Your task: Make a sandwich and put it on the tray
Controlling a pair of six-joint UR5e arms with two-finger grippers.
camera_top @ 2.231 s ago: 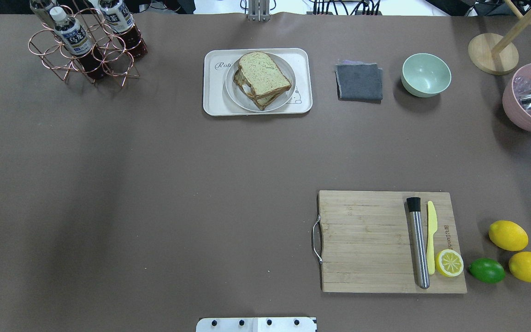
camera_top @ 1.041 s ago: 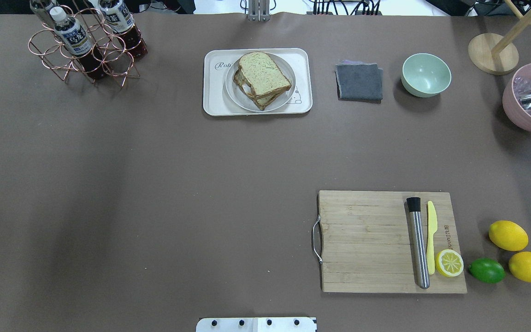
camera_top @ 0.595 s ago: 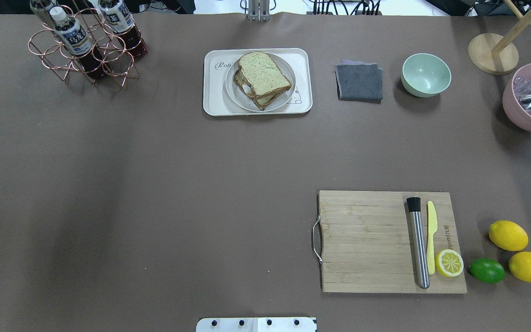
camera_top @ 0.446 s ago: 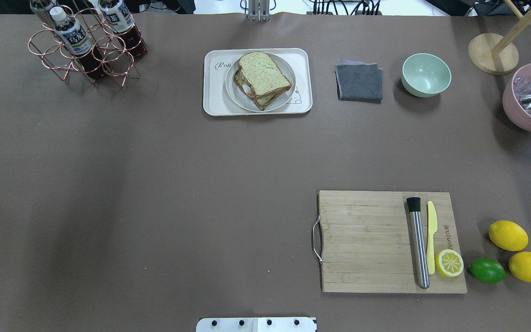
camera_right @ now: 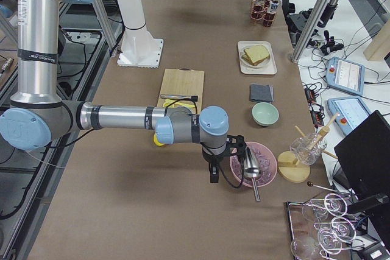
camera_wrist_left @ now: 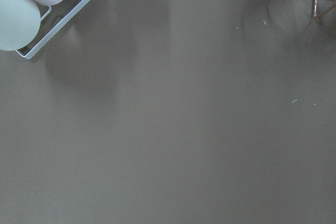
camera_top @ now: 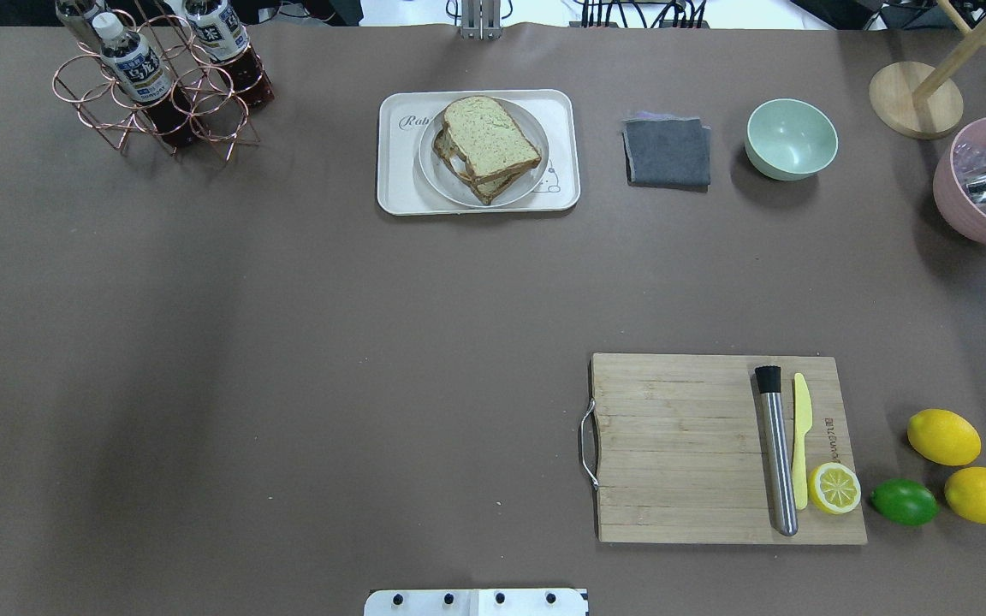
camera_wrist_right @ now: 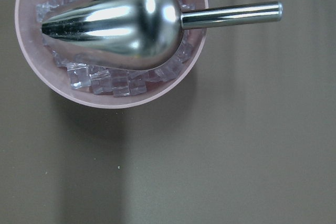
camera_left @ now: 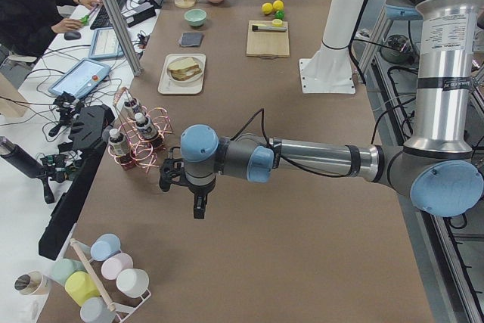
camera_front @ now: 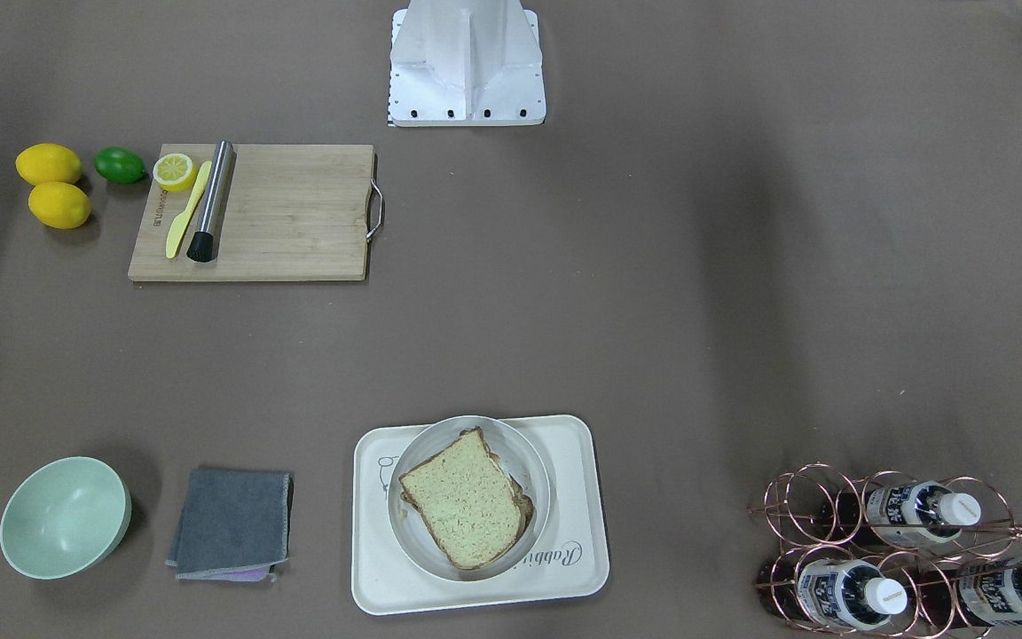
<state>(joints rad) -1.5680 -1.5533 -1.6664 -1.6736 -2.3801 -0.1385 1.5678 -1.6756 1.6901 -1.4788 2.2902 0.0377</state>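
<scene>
The sandwich (camera_top: 487,147), two bread slices stacked, lies on a round pale grey plate (camera_top: 437,184) that sits on the cream-white tray (camera_top: 394,188) at the table's far middle. It also shows in the front-facing view (camera_front: 467,508) on the tray (camera_front: 378,577). No egg shows between the slices. My left gripper (camera_left: 198,208) hangs over bare table near the bottle rack, far from the tray; I cannot tell if it is open. My right gripper (camera_right: 213,175) hangs beside the pink ice bowl (camera_right: 251,164); I cannot tell its state either.
A wooden cutting board (camera_top: 681,445) holds a steel muddler (camera_top: 777,453), a yellow knife (camera_top: 801,436) and a lemon half (camera_top: 834,488). Two lemons (camera_top: 943,436) and a lime (camera_top: 903,501) lie beside it. A grey cloth (camera_top: 667,152), a green bowl (camera_top: 791,139) and a copper bottle rack (camera_top: 151,94) stand at the back.
</scene>
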